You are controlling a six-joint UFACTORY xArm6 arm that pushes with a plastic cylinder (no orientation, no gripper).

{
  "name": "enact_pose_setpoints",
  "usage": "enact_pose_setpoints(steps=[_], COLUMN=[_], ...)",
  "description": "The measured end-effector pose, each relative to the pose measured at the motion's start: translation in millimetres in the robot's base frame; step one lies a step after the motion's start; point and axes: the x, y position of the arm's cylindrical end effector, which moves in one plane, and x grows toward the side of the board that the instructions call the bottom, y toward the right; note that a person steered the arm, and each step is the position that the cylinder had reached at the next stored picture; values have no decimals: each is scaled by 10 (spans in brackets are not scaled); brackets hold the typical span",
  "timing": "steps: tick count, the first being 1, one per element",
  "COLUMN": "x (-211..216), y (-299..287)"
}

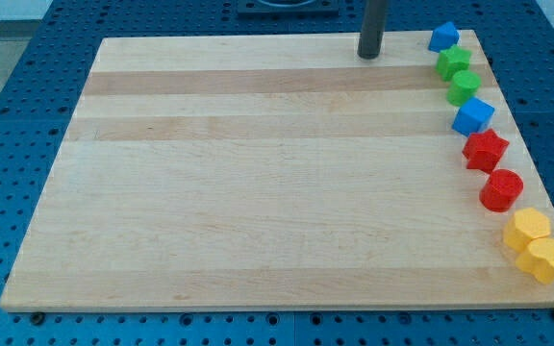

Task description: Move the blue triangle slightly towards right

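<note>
The blue triangle (442, 37) sits at the far right corner of a pale wooden board (258, 183), close to the board's far edge and right edge. It is the farthest piece in a curved line of eight blocks that runs down the right side of the board, from far to near.

Just nearer than the triangle is a green star (454, 61), and touching that, a green round block (464, 86). Next comes a blue cube (472, 116), then a red star (485, 150), then a red cylinder (501, 189). At the near end of the line lie two yellow blocks pressed together: a yellow block (527, 229) and, nearest of all, a yellow heart (545, 259).

The arm ends in a dark upright rod; there are no jaws on it, and it holds nothing. The rod's tip (369, 55) rests at the far edge of the board, to the left of the blue triangle and clearly apart from it, touching no block.

The board lies on a blue table (27, 96) dotted with rows of small holes.
</note>
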Motion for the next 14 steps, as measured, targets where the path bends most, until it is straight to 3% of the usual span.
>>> enact_pose_setpoints(steps=[1,4,14], x=[-322,-351,-344], y=[42,528,1209])
